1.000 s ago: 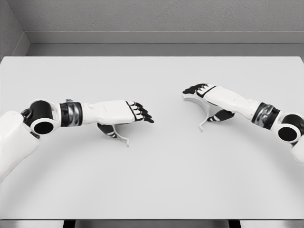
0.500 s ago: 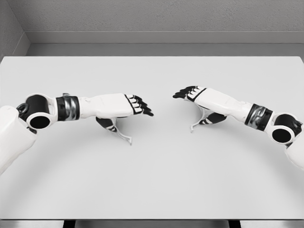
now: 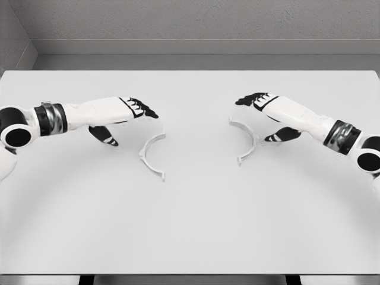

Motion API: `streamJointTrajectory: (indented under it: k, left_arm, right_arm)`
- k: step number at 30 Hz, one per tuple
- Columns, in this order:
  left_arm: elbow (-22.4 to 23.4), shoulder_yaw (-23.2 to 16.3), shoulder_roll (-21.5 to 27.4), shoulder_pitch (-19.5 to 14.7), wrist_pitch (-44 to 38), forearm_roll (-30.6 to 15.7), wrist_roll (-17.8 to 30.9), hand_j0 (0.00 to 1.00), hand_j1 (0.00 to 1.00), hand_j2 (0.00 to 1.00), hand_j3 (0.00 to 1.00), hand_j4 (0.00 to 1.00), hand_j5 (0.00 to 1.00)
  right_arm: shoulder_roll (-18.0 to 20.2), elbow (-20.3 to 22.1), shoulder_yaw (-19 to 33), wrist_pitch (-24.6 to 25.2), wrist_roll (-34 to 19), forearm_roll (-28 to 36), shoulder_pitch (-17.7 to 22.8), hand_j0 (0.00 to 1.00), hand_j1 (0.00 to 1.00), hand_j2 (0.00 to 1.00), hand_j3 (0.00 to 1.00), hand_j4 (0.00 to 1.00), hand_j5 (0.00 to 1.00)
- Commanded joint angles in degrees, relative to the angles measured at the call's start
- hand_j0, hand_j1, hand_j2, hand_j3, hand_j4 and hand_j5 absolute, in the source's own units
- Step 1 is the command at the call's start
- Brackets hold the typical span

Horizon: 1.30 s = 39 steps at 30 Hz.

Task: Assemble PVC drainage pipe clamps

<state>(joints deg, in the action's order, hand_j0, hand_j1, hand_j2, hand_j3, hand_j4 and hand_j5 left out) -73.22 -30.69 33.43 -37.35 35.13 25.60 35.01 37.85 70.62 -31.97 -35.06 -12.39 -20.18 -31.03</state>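
Flat white surface spans nearly the full width of the head view, its dark front edge visible along the bottom, backed by a grey textured wall with a paler ledge running along its base.

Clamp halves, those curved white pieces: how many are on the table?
2. One clamp half lies left of centre, beside the left hand; the other clamp half lies right of centre, by the right hand.

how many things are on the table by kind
white clamp halves: 2, one near the left hand, one near the right hand
total: 2
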Motion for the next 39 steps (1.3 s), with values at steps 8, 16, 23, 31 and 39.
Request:
streamJointTrajectory:
  k: [8,16,23,31,39]
  left_arm:
    - [5.7,1.3,-4.5,-0.2,-0.1,1.4,0.0,1.0,1.0,1.0,1.0,1.0,1.0]
    - [5.8,1.2,-5.9,-0.2,-0.1,2.6,0.0,1.0,1.0,1.0,1.0,1.0,1.0]
    - [5.8,0.5,-6.5,0.0,-0.1,3.7,0.0,1.0,1.0,1.0,1.0,1.0,1.0]
    - [5.8,-0.4,-7.6,0.4,-0.1,5.3,0.0,1.0,1.0,1.0,1.0,1.0,1.0]
    - [5.6,-0.1,-7.8,0.0,-0.1,4.9,0.0,1.0,1.0,1.0,1.0,1.0,1.0]
  right_arm:
    - [-14.0,-22.0,3.2,0.1,-5.6,-7.9,-12.6,1.0,1.0,1.0,1.0,1.0,1.0]
    - [-16.3,-27.4,3.2,0.1,-5.3,-10.8,-13.4,1.0,1.0,1.0,1.0,1.0,1.0]
    - [-16.1,-27.4,3.2,0.1,-5.2,-10.7,-13.1,1.0,1.0,1.0,1.0,1.0,1.0]
    - [-16.1,-27.0,3.1,0.1,-5.3,-10.6,-12.9,1.0,1.0,1.0,1.0,1.0,1.0]
    - [-16.0,-26.6,1.5,0.1,-5.3,-10.6,-12.8,1.0,1.0,1.0,1.0,1.0,1.0]
